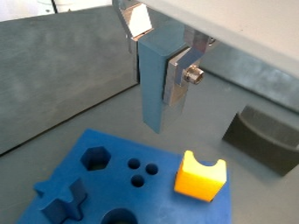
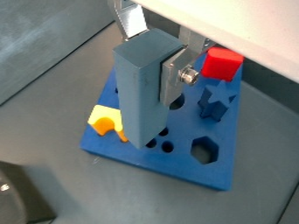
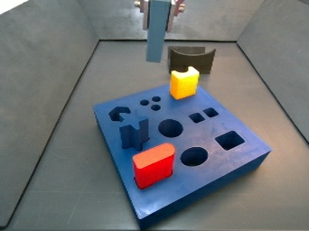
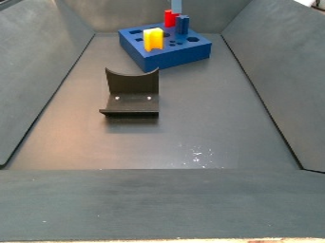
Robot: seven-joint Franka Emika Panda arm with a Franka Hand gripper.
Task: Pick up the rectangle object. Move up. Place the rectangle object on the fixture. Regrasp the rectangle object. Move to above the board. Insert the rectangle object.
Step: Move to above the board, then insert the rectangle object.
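1. My claw, a two-finger gripper with flat silver plates, hangs in the air with its jaws closed on the upper end of the plain matte slate grey-blue rectangular bar; a silver finger presses flat against the bar's side in both wrist views.
2. The bar hangs upright, long axis vertical, its lower end free and touching nothing.
3. In a side view the bar sits above the back part of the tray, over the floor between the large bright blue square board and the small, nearly black bracket fixture, apart from both.
4. In a wrist view the bar's lower end appears over the board's edge area, beside the yellow block; I cannot tell exactly which cut-out lies beneath it.
5. The board carries a yellow notched block at its back edge, a darker blue notched block upright near its left side, and a red block at its front corner.
6. Round, square, hexagonal and small dot holes stay open in the board's top face.
7. The fixture stands alone on the dark grey floor, well apart from the board, with nothing resting in it.
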